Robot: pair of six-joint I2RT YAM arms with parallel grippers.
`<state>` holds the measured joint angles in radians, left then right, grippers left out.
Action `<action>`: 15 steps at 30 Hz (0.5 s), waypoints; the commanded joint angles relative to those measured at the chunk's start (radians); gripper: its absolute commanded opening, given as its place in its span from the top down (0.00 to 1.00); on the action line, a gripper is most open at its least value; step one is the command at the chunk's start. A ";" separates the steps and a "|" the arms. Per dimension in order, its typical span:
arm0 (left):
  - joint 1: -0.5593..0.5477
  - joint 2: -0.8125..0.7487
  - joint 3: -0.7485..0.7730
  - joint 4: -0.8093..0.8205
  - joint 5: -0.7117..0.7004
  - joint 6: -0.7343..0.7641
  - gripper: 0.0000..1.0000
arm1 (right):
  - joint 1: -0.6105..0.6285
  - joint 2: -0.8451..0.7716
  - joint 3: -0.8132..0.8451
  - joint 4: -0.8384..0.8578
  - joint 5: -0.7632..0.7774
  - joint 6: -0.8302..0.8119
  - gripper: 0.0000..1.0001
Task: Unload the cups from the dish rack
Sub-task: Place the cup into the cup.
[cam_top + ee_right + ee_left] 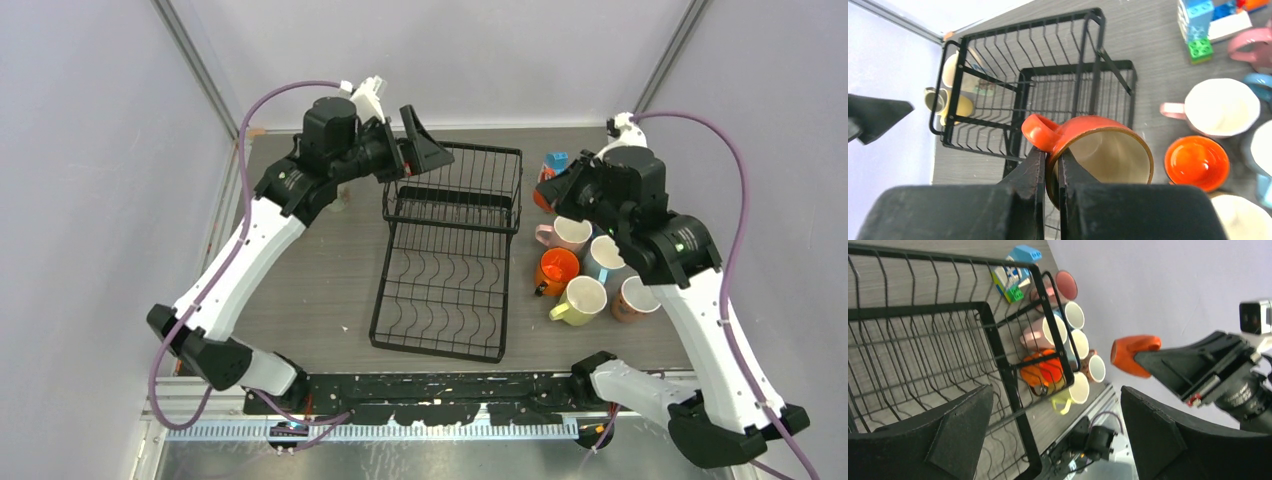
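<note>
Carrying step: the right tool [1051, 155] is clamped on an orange cup's [1098, 145] wall, aloft at the dish rack's [452, 208] 2 o'clock, above the other cups [580, 300] (clustered on the desk [320, 290] at 3 o'clock). Next, I judge: lower into a free gap, then release. The left tool [425, 145] gapes wide and empty at 11 o'clock.

Left arm [262, 228] stretched forward, fingers [1154, 437] wide apart (right fingers [1032, 176] pinched nearly together).
</note>
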<state>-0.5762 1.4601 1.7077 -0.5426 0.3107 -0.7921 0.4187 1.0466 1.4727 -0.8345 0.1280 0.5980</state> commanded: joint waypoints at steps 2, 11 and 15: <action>-0.052 -0.117 -0.070 -0.043 0.011 0.116 0.00 | 0.002 -0.080 0.033 -0.143 0.099 0.032 0.99; -0.186 -0.229 -0.186 -0.108 -0.032 0.160 0.00 | 0.001 -0.166 -0.030 -0.340 0.191 0.096 0.99; -0.192 -0.285 -0.239 -0.122 -0.030 0.156 0.00 | 0.001 -0.177 -0.073 -0.405 0.231 0.115 0.99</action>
<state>-0.7673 1.2423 1.4994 -0.6422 0.2916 -0.6640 0.4187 0.8806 1.4281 -1.1725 0.2825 0.6727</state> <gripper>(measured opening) 0.996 0.113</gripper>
